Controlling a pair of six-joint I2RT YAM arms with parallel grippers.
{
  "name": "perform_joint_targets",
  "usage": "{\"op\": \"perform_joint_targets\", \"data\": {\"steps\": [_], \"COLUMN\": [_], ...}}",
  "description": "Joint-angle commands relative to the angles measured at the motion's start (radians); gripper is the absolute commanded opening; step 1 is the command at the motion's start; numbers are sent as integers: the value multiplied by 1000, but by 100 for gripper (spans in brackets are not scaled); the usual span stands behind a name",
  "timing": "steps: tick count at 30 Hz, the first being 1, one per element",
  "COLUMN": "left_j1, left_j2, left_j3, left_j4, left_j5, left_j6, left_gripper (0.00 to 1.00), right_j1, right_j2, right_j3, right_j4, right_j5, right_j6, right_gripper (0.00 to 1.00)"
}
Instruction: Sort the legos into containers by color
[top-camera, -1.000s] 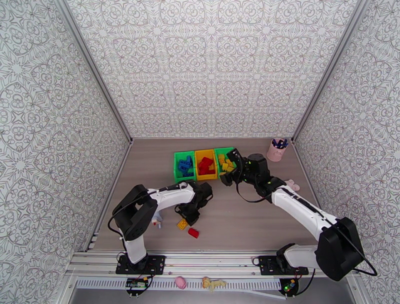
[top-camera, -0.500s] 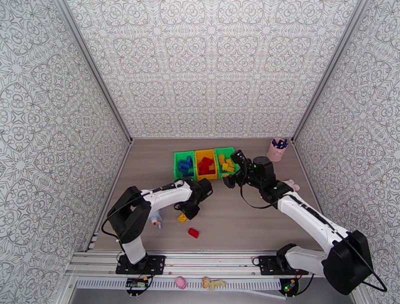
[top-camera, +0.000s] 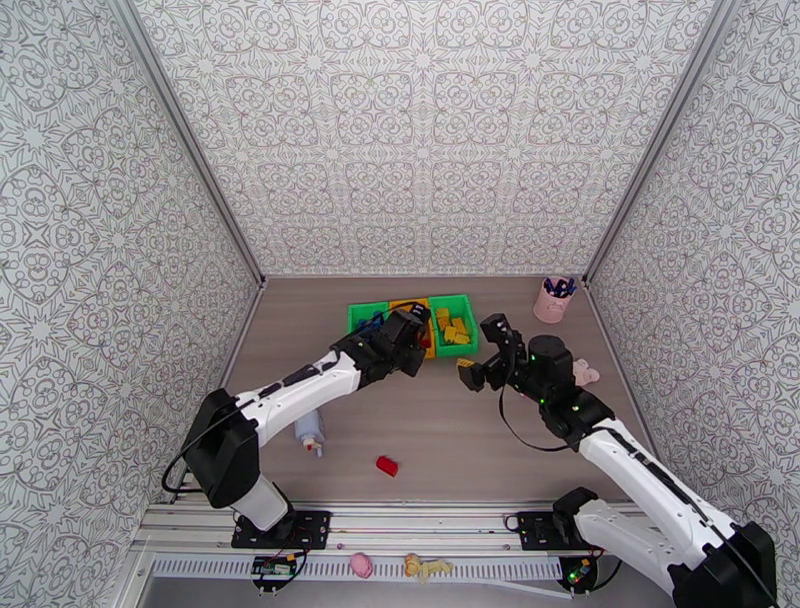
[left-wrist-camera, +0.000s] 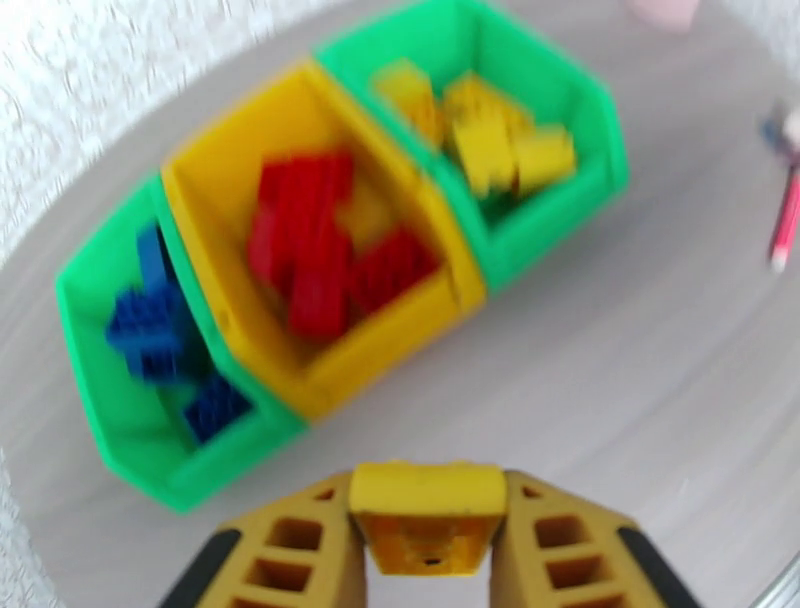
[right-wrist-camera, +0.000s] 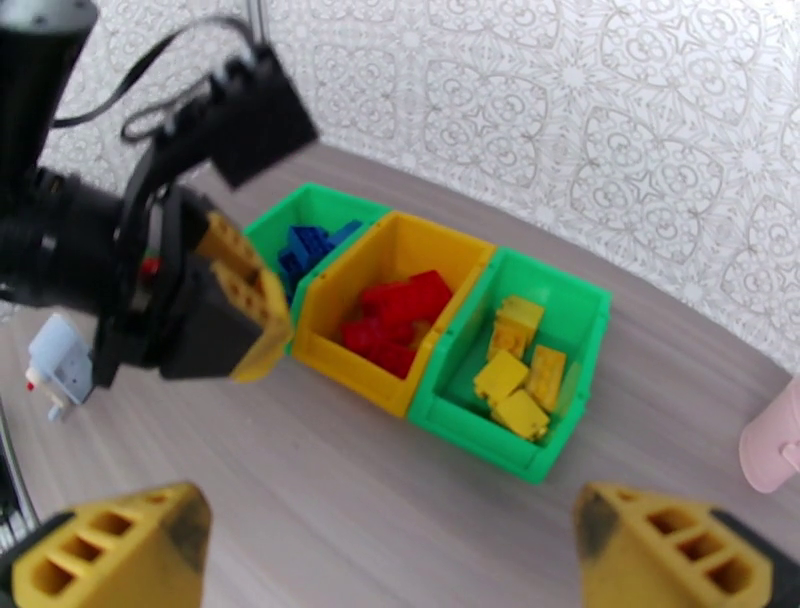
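My left gripper (left-wrist-camera: 428, 560) is shut on a yellow lego (left-wrist-camera: 428, 515), held above the table just in front of the three joined containers. The left green bin (left-wrist-camera: 95, 400) holds blue legos (left-wrist-camera: 150, 330), the yellow middle bin (left-wrist-camera: 440, 260) red ones (left-wrist-camera: 320, 260), and the right green bin (left-wrist-camera: 600, 150) yellow ones (left-wrist-camera: 490, 130). From above, the left gripper (top-camera: 416, 338) covers part of the middle bin. A lone red lego (top-camera: 386, 465) lies on the table near the front. My right gripper (top-camera: 478, 352) is open and holds nothing, right of the bins (right-wrist-camera: 520, 455).
A white-blue bottle (top-camera: 310, 432) lies beside the left arm. A pink pen cup (top-camera: 553, 300) stands at the back right, with a pink toy figure (top-camera: 583, 373) near the right arm. In the right wrist view the left gripper (right-wrist-camera: 245, 300) hangs close to the bins' front.
The left gripper has lifted the yellow lego off the table and carried it back toward the bins. The right gripper has drawn away from the right green bin toward the front right.
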Motion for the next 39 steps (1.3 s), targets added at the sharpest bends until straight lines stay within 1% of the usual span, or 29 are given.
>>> {"op": "perform_joint_targets", "data": {"steps": [1, 6, 9, 10, 15, 17, 20, 23, 25, 28, 31, 34, 36, 39], "left_j1": [23, 58, 66, 69, 82, 87, 93, 99, 101, 105, 110, 111, 116, 131], "left_j2": [69, 211, 285, 312, 416, 453, 509, 540, 542, 528, 491, 430, 375, 277], "left_j3": [33, 160, 181, 196, 274, 323, 374, 403, 407, 404, 374, 317, 266, 167], "left_j4": [304, 393, 509, 524, 569, 548, 522, 505, 500, 486, 487, 486, 488, 487], "left_j5": [4, 40, 37, 41, 78, 100, 105, 114, 127, 141, 156, 161, 161, 164], "left_j6": [6, -21, -19, -25, -54, -67, -76, -88, -92, -98, -107, -118, -128, -159], "left_gripper": [30, 30, 29, 29, 29, 29, 31, 34, 38, 49, 59, 66, 70, 77], "right_j1": [-4, -4, -4, -4, -4, -4, -4, -4, -4, -4, -4, -4, -4, -1], "right_j2": [-15, -13, -9, -8, -19, -23, -29, -48, -68, -80, -74, -67, -47, 5], "right_j3": [-25, -36, -37, -38, -41, -44, -50, -46, -37, -4, 52, 57, 56, 63], "right_j4": [-12, 2, 8, 8, 6, 8, 11, -9, -28, -63, -112, -95, -81, -86], "right_j5": [15, 9, 6, 8, 11, 8, 14, 80, 121, 146, 186, 119, 97, 14], "right_j6": [27, 38, 42, 43, 45, 49, 56, 36, 4, -8, 61, 66, 108, 143], "right_gripper": [99, 100, 100, 100, 100, 99, 99, 100, 99, 99, 100, 100, 100, 100]}}
